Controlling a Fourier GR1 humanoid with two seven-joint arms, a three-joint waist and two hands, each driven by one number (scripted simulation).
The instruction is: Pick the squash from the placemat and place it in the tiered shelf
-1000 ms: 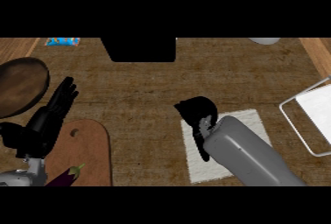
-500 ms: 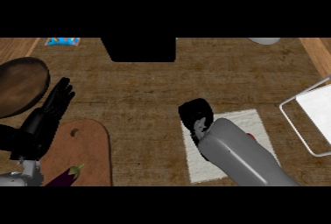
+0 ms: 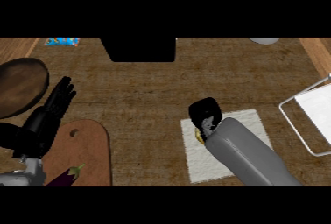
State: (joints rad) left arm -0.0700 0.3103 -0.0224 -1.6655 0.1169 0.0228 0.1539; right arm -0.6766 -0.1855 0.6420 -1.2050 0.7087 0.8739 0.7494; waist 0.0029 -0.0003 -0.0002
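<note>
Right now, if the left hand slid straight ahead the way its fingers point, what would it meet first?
The left hand points up and slightly right across bare counter. The brown plate lies just left of that line, so it would probably pass it; the first thing ahead looks like the black block, though height is unclear.

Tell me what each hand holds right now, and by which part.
The right hand covers the squash on the placemat; only a yellow edge shows, so any hold cannot be told. The left hand holds nothing.

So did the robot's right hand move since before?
Yes. The right hand has slid a little toward the view's right over the white placemat, covering the squash.
</note>
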